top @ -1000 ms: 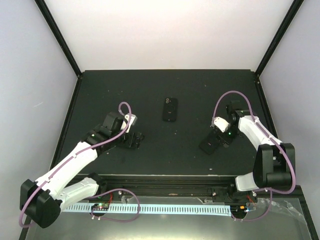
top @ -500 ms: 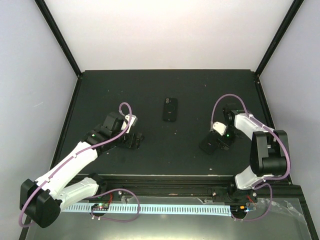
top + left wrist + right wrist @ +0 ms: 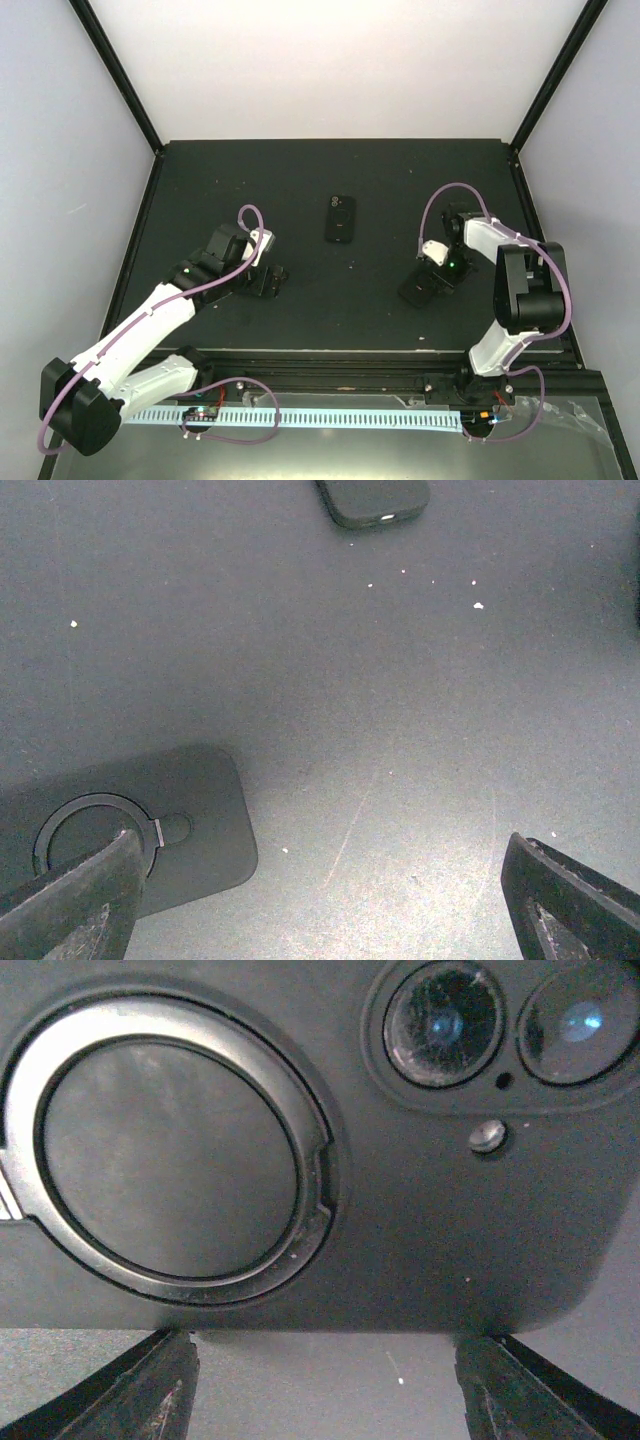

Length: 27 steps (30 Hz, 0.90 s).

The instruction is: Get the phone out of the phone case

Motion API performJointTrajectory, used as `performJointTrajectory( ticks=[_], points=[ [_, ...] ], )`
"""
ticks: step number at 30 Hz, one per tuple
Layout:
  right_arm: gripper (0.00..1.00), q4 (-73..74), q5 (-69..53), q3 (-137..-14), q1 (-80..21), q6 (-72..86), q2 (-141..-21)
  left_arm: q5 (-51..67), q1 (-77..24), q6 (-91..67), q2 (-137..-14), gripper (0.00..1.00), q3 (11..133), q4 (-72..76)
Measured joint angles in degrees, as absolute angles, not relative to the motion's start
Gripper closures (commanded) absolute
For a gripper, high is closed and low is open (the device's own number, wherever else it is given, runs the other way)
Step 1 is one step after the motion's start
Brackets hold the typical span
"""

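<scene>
The centre phone lies near the middle of the table. To its right and nearer the arms lies the cased phone, with the right pincer just to that phone's right. To the centre phone's left is the left pincer.
</scene>
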State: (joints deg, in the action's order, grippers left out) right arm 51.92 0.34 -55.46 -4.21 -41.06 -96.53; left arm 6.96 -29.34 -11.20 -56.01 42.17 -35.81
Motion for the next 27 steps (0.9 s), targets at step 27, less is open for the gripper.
performJointTrajectory(
  ticks=[27],
  points=[
    [0.12,51.33,-33.23,-69.95,-11.14,-23.46,-72.60,-2.66,-41.06,-17.50,-55.44,0.01,46.15,-37.82]
  ],
)
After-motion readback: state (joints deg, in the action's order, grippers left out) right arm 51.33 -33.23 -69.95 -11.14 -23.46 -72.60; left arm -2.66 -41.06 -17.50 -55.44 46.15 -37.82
